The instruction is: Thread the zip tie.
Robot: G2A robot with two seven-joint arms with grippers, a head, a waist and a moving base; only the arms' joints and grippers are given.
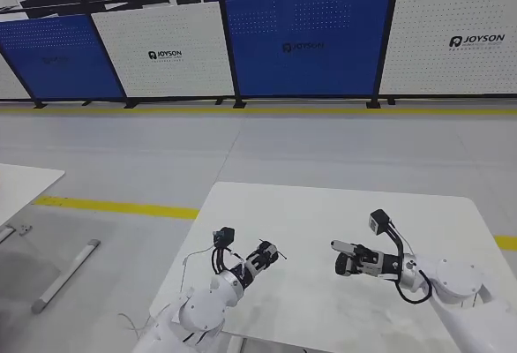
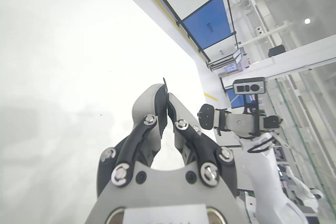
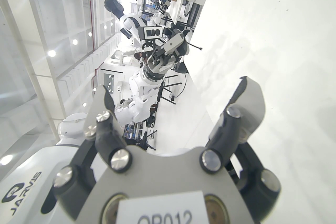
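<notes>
White tabletop [image 1: 329,212]: pale and matt; both arms hang over its near half.
Zip tie [image 2: 164,82]: black and thin, pinched between the fingertips of the left hand. A short end sticks out past the tips. In the right wrist view this end [image 3: 195,46] carries a small head and juts sideways over the tabletop. In the top view it [image 1: 280,257] points toward the other arm. Whether it touches the surface cannot be told.
Left hand [image 2: 166,93]: clenched on the zip tie, dark pads [image 2: 160,101] pressed together with only the strip between them. In the top view it [image 1: 263,254] sits at the near-left part of the tabletop.
Right hand [image 3: 174,88]: released, fingers [image 3: 246,93] spread wide with nothing between them. In the top view it [image 1: 338,258] sits at the near-right part of the tabletop, its tips turned toward the left hand.
Between the hands: they face each other, apart, not touching.
Panels [image 1: 303,44]: blue and white pegboards stand beyond the floor.
Floor line [image 1: 108,206]: yellow stripe past the tabletop's left edge.
</notes>
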